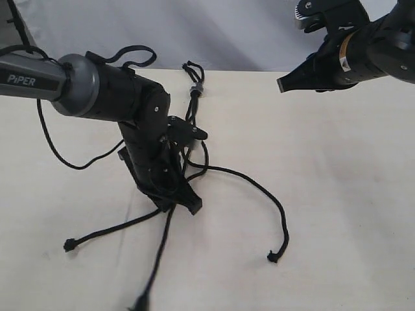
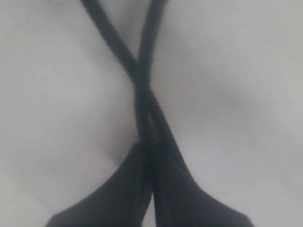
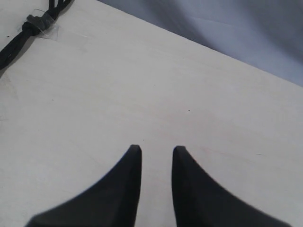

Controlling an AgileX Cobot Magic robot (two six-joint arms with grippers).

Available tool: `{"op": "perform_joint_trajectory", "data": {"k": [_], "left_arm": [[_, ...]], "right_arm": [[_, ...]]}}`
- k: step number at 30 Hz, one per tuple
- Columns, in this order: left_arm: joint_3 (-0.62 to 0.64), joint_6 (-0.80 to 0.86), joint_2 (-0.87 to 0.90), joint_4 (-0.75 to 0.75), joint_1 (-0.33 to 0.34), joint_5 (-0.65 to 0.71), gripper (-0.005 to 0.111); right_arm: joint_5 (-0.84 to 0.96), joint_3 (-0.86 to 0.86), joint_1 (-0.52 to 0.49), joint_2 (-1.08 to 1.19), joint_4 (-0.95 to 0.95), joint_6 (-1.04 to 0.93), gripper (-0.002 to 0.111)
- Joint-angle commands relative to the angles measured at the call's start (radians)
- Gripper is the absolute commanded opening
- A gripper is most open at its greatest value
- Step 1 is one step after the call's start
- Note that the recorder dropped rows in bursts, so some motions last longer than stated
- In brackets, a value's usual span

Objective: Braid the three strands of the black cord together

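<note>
The black cord (image 1: 194, 116) is lying on the pale table (image 1: 337, 194), its knot (image 1: 195, 91) sitting toward the far edge with small loops (image 1: 192, 67) pointing away above it. In the right wrist view the same knot (image 3: 29, 29) is showing under a piece of clear tape (image 3: 47, 24). The three strands (image 1: 259, 188) are fanning out from below the knot toward the near side. One is trailing off to the left and ending in a frayed tip (image 1: 69, 245), one is running straight toward the near edge (image 1: 159, 253), and one is arcing wide to the right and ending in another tip (image 1: 273, 257). The left gripper (image 1: 176, 205) is pointing down at the table where the strands are coming together. In the left wrist view two blurred strands (image 2: 116, 45) are crossing and running into its fingers (image 2: 150, 151), which are pressing tight together on the cord. The right gripper (image 1: 283, 84) is hovering above the far right of the table, well apart from the cord. Its jaws are standing a little apart (image 3: 156, 149), with only bare table showing between them and nothing in their grasp. A grey-white backdrop (image 1: 227, 26) is hanging behind the table.
</note>
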Motion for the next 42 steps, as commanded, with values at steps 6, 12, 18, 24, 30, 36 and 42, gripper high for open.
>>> {"op": "perform_joint_trajectory", "data": {"k": [6,12,18,24,30,36,42], "left_arm": [[0.026,0.054,-0.006,-0.021,-0.043,0.042,0.0],[0.026,0.039,-0.001,-0.021,-0.043,0.042,0.002],[0.018,0.05,-0.005,0.004,-0.038,0.034,0.031],[-0.053,0.013,-0.018,0.18,-0.022,0.194,0.041],[-0.057,0.017,-0.252,0.2,0.119,0.084,0.0],[0.055,-0.063,-0.343,0.197,0.326,-0.151,0.0],[0.103,-0.063,-0.316,0.195,0.383,-0.242,0.0]], "right_arm": [[-0.005,0.002,-0.006,-0.006,0.015,0.007,0.023],[-0.012,0.002,-0.006,-0.006,0.032,0.007,0.023],[-0.012,0.002,-0.006,-0.006,0.04,0.007,0.023],[-0.002,0.002,-0.006,-0.006,0.042,0.007,0.023],[-0.002,0.002,-0.006,-0.006,0.064,0.007,0.023],[0.039,0.002,0.12,-0.006,0.215,-0.02,0.023],[0.183,0.002,0.346,-0.006,0.287,-0.033,0.023]]}}
